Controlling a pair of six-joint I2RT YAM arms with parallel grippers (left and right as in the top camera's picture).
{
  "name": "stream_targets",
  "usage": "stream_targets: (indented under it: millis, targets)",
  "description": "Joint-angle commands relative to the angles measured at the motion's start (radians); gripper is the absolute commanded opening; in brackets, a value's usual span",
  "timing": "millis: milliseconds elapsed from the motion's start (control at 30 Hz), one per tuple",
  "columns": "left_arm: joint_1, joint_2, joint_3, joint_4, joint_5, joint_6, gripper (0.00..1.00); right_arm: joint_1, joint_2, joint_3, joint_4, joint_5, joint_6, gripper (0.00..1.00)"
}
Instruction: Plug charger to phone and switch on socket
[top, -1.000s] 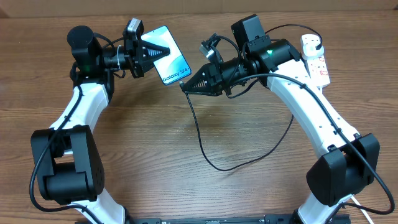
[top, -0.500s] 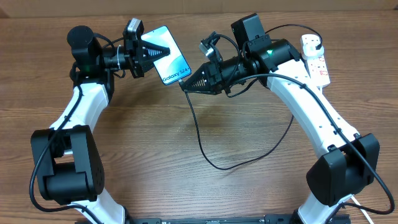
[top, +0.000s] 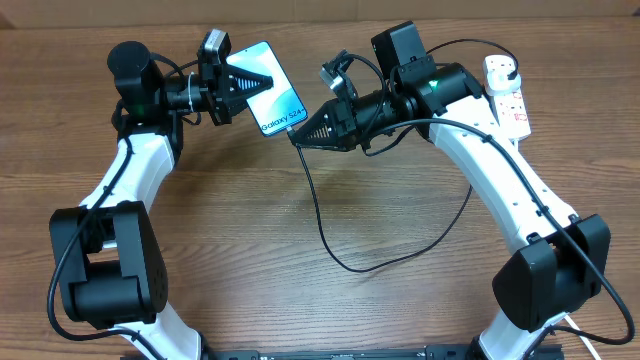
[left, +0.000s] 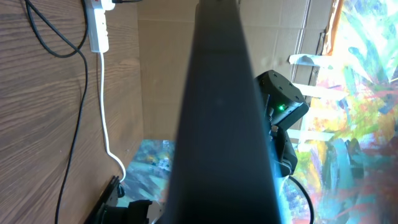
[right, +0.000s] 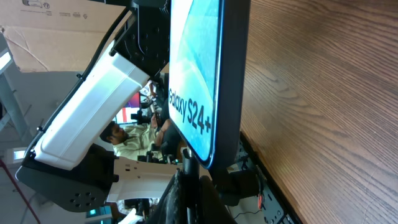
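Note:
The phone (top: 272, 95), light blue screen with "Galaxy S24+" lettering, is held above the table by my left gripper (top: 262, 82), which is shut on its upper half. In the left wrist view its dark edge (left: 217, 124) fills the middle. My right gripper (top: 298, 137) is shut on the charger's connector tip (right: 188, 168), which touches the phone's bottom edge (right: 211, 81). The thin black cable (top: 325, 235) loops down over the table and back up toward the socket (top: 508, 92), a white power strip at the far right with a plug in it; it also shows in the left wrist view (left: 97, 28).
The brown wooden table (top: 250, 260) lies under both arms. The socket's thick white cord (left: 104, 118) runs along the table toward the near right. Both arm bases stand at the near left and right corners. Cardboard and a colourful backdrop lie beyond the table.

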Motion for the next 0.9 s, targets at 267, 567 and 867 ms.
stream_targets:
  millis: [267,567,867]
  targets:
    - [0.001,0.002,0.011,0.011,0.019,-0.006,0.04,-0.006,-0.017,-0.006,0.017,0.018,-0.003,0.04]
    - [0.001,0.002,0.011,0.011,0.019,-0.006,0.04,-0.006,-0.017,-0.006,0.024,0.018,-0.003,0.04]
    - [0.001,0.002,0.011,0.011,0.019,-0.006,0.04,-0.006,-0.017,-0.006,0.032,0.018,-0.003,0.04]
